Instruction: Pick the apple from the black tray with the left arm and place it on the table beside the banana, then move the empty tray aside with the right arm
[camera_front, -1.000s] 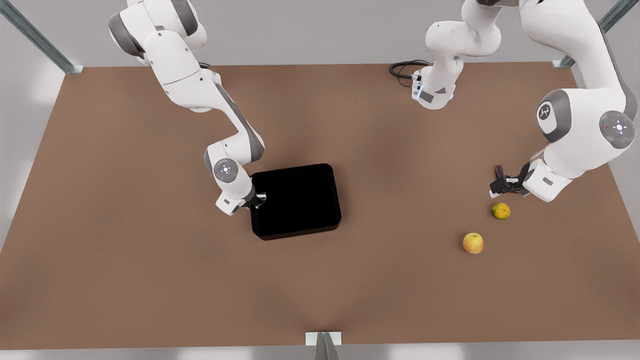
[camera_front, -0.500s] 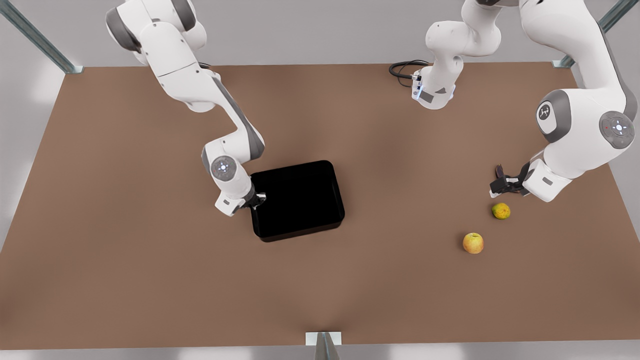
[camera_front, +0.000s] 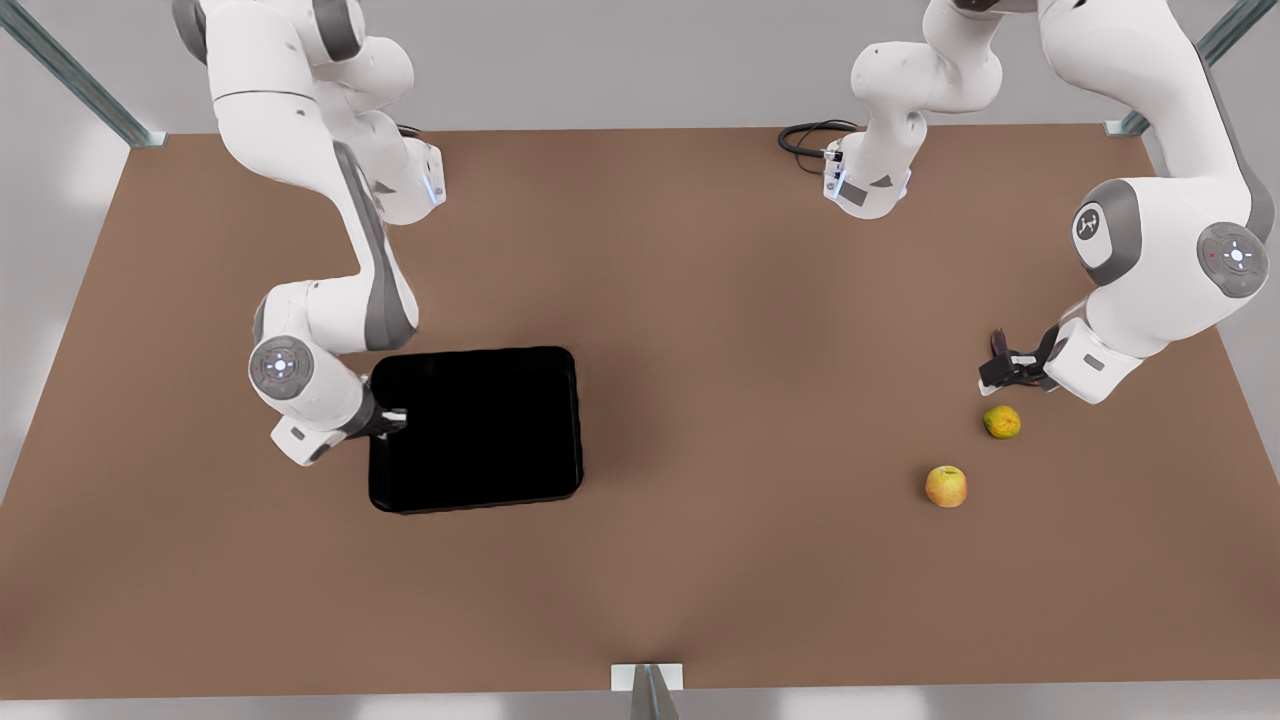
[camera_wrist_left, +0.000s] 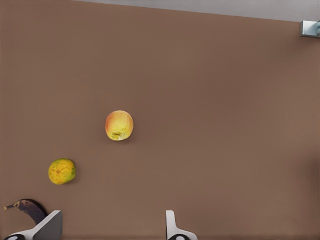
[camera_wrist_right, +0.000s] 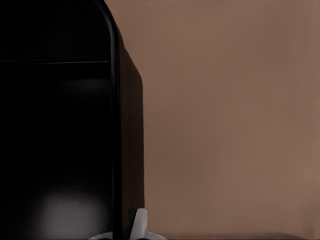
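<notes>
The apple (camera_front: 946, 486) (camera_wrist_left: 119, 125) rests on the brown table (camera_front: 700, 560) at the front view's right, apart from everything. Farther back lies the dark banana (camera_front: 998, 343) (camera_wrist_left: 27, 207), right beside my left gripper (camera_front: 1000, 367) (camera_wrist_left: 111, 232), which stands open, holds nothing and waits. The black tray (camera_front: 478, 430) (camera_wrist_right: 60, 125) is empty at the front view's left. My right gripper (camera_front: 392, 420) (camera_wrist_right: 126, 229) is shut on the tray's rim on the side toward the front view's left.
A lumpy green-yellow fruit (camera_front: 1002, 422) (camera_wrist_left: 61, 171) sits between the banana and the apple. A black cable (camera_front: 805, 137) coils at the table's back edge beside an arm base (camera_front: 868, 185). A metal bracket (camera_front: 648, 678) stands at the front edge.
My right gripper has carried the tray toward the front view's left and a little nearer the front edge. The left arm and the fruits have not moved.
</notes>
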